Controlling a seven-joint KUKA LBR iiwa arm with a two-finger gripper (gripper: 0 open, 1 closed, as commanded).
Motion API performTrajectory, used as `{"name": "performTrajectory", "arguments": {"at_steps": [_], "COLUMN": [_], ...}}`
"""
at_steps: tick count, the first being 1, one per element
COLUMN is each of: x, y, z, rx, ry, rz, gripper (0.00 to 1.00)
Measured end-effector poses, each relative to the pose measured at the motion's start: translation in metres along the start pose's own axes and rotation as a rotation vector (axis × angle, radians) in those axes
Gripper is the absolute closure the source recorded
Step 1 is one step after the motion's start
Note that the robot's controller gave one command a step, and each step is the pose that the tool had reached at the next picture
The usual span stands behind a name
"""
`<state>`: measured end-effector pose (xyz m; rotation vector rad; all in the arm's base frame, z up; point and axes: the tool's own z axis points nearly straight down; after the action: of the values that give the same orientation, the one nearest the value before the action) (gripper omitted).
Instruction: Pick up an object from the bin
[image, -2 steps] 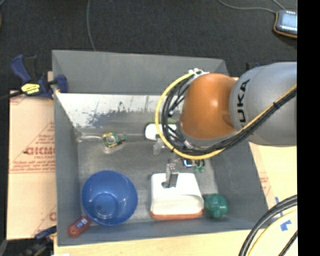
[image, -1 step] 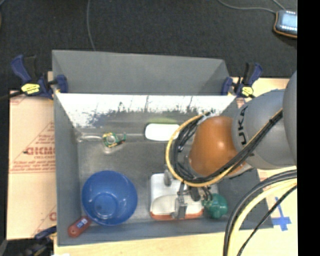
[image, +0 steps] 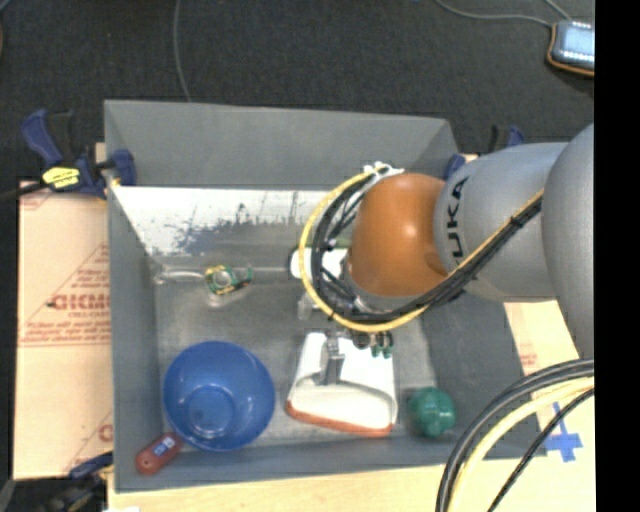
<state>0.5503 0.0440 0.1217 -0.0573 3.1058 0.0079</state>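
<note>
In the camera view, the arm (image: 520, 225) is reaching into the grey bin (image: 130, 330) from the right. Its thick grey link is lying across the bin's right wall and turning downward at the wrist, where an orange cover (image: 395, 235) is bulging up towards the camera. Black and yellow cables (image: 318, 250) are looping round the cover's left side and underneath it.

Below the cover, the pincer (image: 333, 362) is pointing down at the bin floor. It is hanging over the far left part of a white wedge-shaped thing (image: 350, 405) with an orange-red near edge. This thing is lying near the bin's near wall, a little right of the middle. Whether the pincer is spread or pressed together cannot be told, nor whether it is touching the white surface, as its tip is showing merely as a small dark shape against it.

The cover and cables are hiding the pincer's upper part and the far right of the bin floor. A white object (image: 298, 263) is peeking out at the cover's left edge, too little of it to name.

- A green ball (image: 432, 412) is sitting just right of the wedge.
- A blue bowl (image: 218, 393) is standing in the near left corner.
- A small red piece (image: 158, 453) is poking out beside the bowl, partly covered.
- A small green-and-yellow item (image: 226, 280) is lying near the far wall, hard to make out.
</note>
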Motion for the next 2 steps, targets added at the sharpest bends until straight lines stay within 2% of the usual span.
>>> {"name": "performTrajectory", "arguments": {"at_steps": [1,2], "x": [0.022,0.011], "y": [-0.035,-0.031], "z": [0.044,0.033], "rx": [0.004,0.003], "ry": [0.034,0.021], "rz": [0.036,0.031], "gripper": [0.00,0.00]}}
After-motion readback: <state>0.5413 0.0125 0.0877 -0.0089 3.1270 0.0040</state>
